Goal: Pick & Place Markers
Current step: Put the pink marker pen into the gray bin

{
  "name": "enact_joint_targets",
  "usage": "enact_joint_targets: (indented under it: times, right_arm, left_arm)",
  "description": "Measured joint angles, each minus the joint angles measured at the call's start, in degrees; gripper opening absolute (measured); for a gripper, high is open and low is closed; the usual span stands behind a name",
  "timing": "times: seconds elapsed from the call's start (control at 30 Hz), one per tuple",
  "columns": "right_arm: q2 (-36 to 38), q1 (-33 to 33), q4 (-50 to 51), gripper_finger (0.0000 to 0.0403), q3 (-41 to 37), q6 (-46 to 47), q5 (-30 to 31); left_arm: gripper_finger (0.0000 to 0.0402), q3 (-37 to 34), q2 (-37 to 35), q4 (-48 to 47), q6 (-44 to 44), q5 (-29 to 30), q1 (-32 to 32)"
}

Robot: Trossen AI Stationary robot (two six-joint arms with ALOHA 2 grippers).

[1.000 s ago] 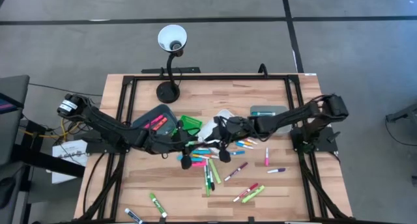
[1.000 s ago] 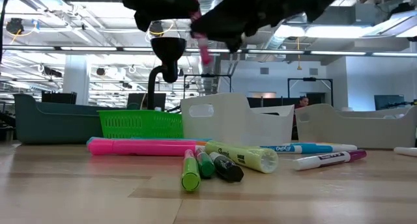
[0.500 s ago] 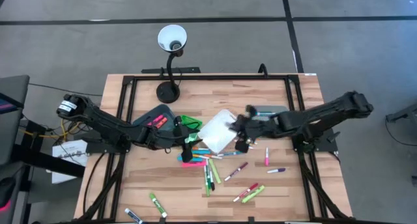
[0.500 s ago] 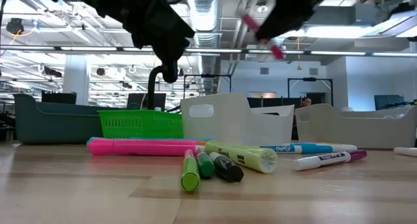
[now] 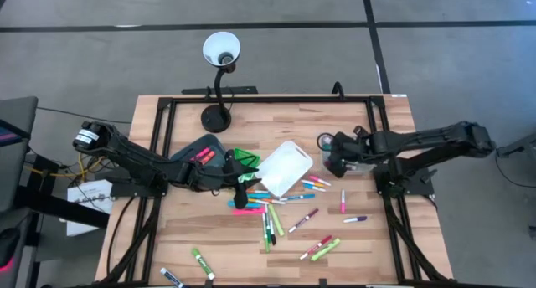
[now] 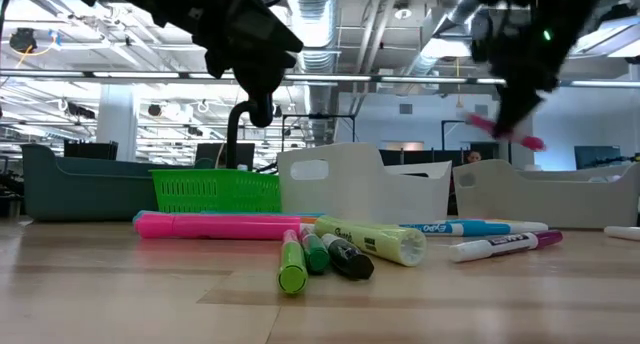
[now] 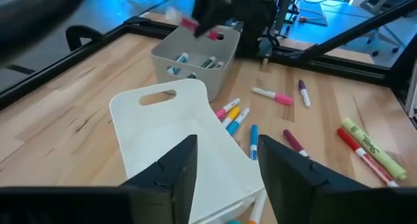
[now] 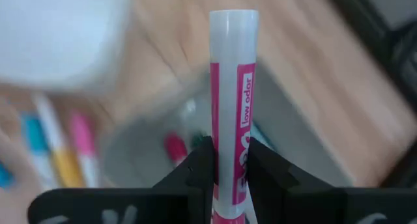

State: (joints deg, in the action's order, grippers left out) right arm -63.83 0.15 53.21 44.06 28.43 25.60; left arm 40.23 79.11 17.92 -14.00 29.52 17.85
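From above, the right gripper [image 5: 328,161] hangs over a grey bin [image 5: 350,146] at the table's right side, while the left gripper [image 5: 243,176] sits beside a green basket [image 5: 244,160] and a tilted white bin [image 5: 284,167] near the middle. Loose markers [image 5: 285,211] lie scattered across the wooden table [image 5: 385,246] in front of both arms — pink, blue, green and purple among them. A desk lamp [image 5: 221,48] stands at the far edge.

At table height, the right gripper [image 6: 515,109] is raised above the bins with a pink marker [image 6: 505,132] sticking out of it at a slant. The left gripper [image 6: 262,59] hangs dark above the green basket [image 6: 215,191]; its fingers are hard to read here.

The left wrist view shows that arm's own fingers [image 7: 174,175] spread apart with nothing between them, just above the white bin [image 7: 171,136]. Farther off, the grey bin [image 7: 194,57] already holds a few markers, and the pink marker [image 7: 199,28] hovers over it.

The right wrist view is blurred, but the fingers [image 8: 195,168] plainly clamp the pink marker [image 8: 232,94], upright — probably right above the grey bin [image 8: 163,142].
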Motion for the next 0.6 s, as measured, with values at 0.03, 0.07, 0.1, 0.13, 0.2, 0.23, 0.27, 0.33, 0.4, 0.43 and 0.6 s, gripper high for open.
enact_joint_targets:
  times: [0.03, 0.07, 0.1, 0.13, 0.2, 0.23, 0.27, 0.33, 0.4, 0.43, 0.6]
  right_arm:
    - [0.0, -0.9, 1.4, 0.0058, -1.0, -0.2, -1.1]
    - [0.0, -1.7, 3.2, 0.0058, -1.7, -0.2, -1.9]
    - [-0.2, -2.4, 4.2, 0.0058, -2.2, -0.2, -2.7]
    - [-0.2, -3.2, 4.4, 0.0058, -2.5, -0.6, -3.7]
    - [-0.2, -4.4, 4.5, 0.0058, -3.6, -3.7, -6.5]
    - [-0.2, -5.0, 4.4, 0.0058, -4.3, -5.4, -8.3]
    - [-0.2, -5.4, 4.2, 0.0058, -4.9, -6.2, -10.2]
    - [-0.2, -6.3, 3.7, 0.0058, -5.4, -7.4, -12.9]
    - [-0.2, -6.8, 2.9, 0.0058, -5.4, -7.9, -14.0]
    - [-0.2, -6.9, 2.7, 0.0058, -5.4, -7.9, -14.1]
    - [-0.3, -7.8, 1.4, 0.0062, -5.4, -7.9, -14.3]
  left_arm:
    - [0.0152, 0.0, 0.0, 0.1, 0.0, 0.0, 0.0]
    - [0.015, 0.0, 0.0, 0.2, 0.0, 0.0, 0.0]
    - [0.0149, 0.0, 0.0, 0.2, 0.0, 0.0, 0.0]
    - [0.0148, 0.0, 0.0, 0.2, 0.0, 0.0, 0.0]
    - [0.0146, 0.0, 0.0, 0.2, 0.0, 0.0, 0.0]
    - [0.0145, 0.0, 0.0, 0.3, 0.0, 0.0, 0.0]
    - [0.0145, 0.0, 0.0, 0.3, 0.0, 0.0, 0.0]
    - [0.0144, 0.0, 0.0, 0.6, 0.0, 0.0, 0.0]
    - [0.0144, 0.0, 0.0, 0.9, 0.0, 0.0, 0.0]
    - [0.0144, 0.0, 0.0, 1.4, 0.0, 0.0, -0.3]
    - [0.0144, 0.0, 0.0, 2.4, 0.0, 0.0, -1.1]
